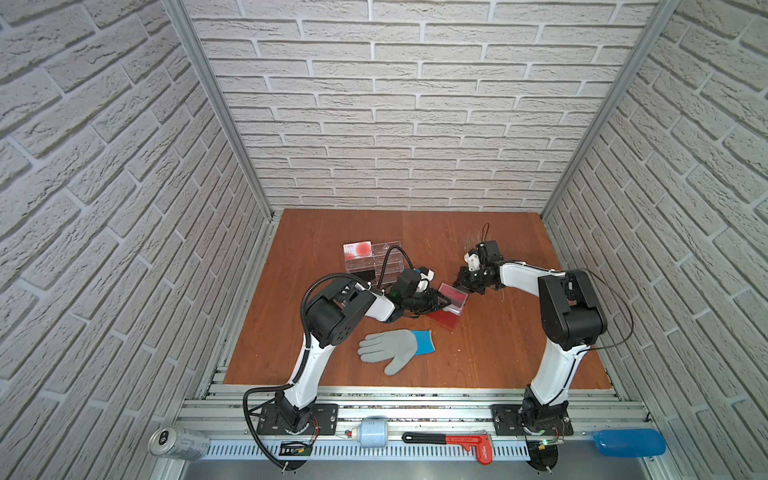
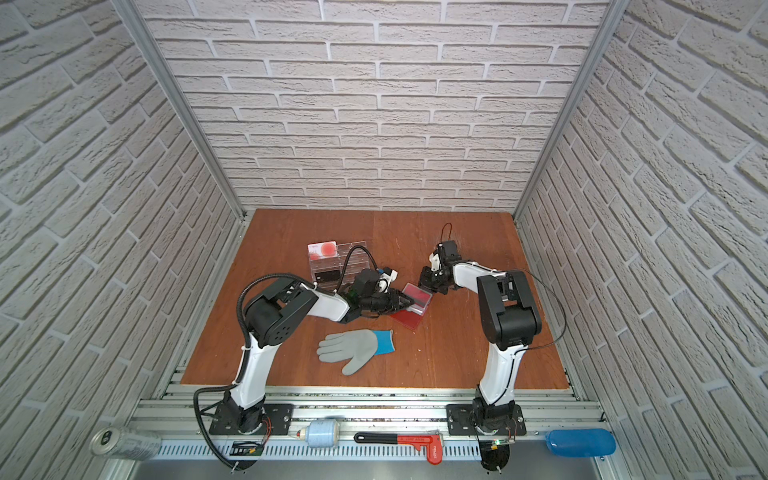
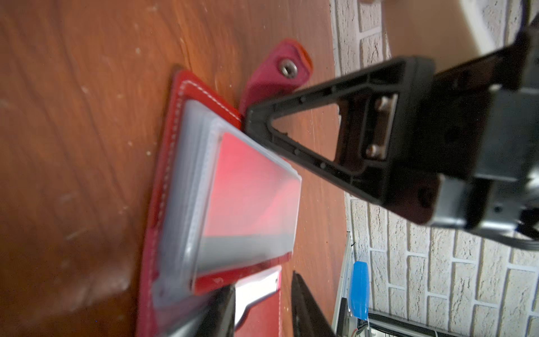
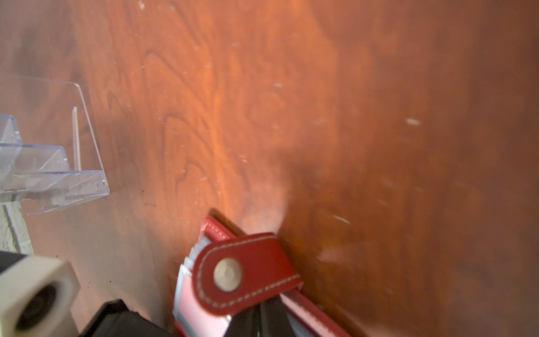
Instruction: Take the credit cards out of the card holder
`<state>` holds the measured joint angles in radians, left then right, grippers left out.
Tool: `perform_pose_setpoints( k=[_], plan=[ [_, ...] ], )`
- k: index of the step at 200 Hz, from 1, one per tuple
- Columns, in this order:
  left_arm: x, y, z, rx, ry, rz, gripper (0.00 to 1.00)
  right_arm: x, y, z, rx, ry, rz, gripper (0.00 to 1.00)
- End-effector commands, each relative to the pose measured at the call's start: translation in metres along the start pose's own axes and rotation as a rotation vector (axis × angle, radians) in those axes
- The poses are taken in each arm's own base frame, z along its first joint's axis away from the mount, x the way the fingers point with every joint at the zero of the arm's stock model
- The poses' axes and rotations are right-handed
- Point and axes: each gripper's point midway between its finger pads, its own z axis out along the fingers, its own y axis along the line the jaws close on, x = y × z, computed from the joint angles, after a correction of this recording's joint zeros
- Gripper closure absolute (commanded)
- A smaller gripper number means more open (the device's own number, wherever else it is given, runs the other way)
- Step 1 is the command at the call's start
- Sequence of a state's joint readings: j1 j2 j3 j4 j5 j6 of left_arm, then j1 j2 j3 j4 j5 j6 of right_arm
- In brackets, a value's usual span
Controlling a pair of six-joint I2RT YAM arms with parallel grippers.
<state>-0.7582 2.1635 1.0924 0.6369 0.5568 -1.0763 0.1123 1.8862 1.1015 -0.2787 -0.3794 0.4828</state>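
Red wrench [image 1: 455,439], lettering unreadable, card holder [image 1: 444,319] open

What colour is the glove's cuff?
Bright blue cuff, on a grey glove; clearest in a top view.

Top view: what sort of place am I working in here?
Probably a purpose-built robot test cell, not a real room: brick-pattern wall panels held in an aluminium frame, a wooden board as the worktop, and a slotted rail.

Card holder [image 1: 442,318]: we note it mid-way across the table [image 1: 519,353].
Stand [image 1: 376,259]: behind it, leftward.
Glove [image 1: 395,349]: before it, slightly leftward, not touching.
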Motion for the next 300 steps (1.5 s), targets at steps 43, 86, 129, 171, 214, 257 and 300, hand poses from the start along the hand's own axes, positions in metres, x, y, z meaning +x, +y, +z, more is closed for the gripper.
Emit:
perform_pose_setpoints(
  k=[43,86,129,171,214,257,300],
  plan=[
    [-0.039,0.008,0.002,-0.051,-0.055,0.029,0.66,0.043,-0.035,-0.016,0.081,0.038,0.080,0.94],
    [-0.047,-0.004,-0.003,-0.033,-0.066,0.045,0.66,0.046,-0.035,-0.020,0.064,0.038,0.081,0.94],
    [-0.037,-0.006,-0.019,-0.030,-0.059,0.022,0.61,0.036,-0.020,-0.034,0.020,0.002,0.069,0.90],
    [-0.030,-0.011,-0.024,0.010,-0.065,-0.003,0.59,0.031,-0.008,-0.048,-0.020,-0.032,0.060,0.82],
    [-0.033,-0.019,-0.021,0.041,-0.071,-0.002,0.59,0.035,-0.012,-0.042,-0.017,-0.013,0.062,0.81],
    [-0.032,-0.023,-0.017,0.052,-0.063,0.002,0.58,0.045,-0.017,-0.027,-0.029,0.020,0.082,0.82],
    [-0.029,-0.024,-0.015,0.060,-0.055,0.000,0.58,0.053,-0.021,-0.015,-0.038,0.044,0.098,0.86]
  ],
)
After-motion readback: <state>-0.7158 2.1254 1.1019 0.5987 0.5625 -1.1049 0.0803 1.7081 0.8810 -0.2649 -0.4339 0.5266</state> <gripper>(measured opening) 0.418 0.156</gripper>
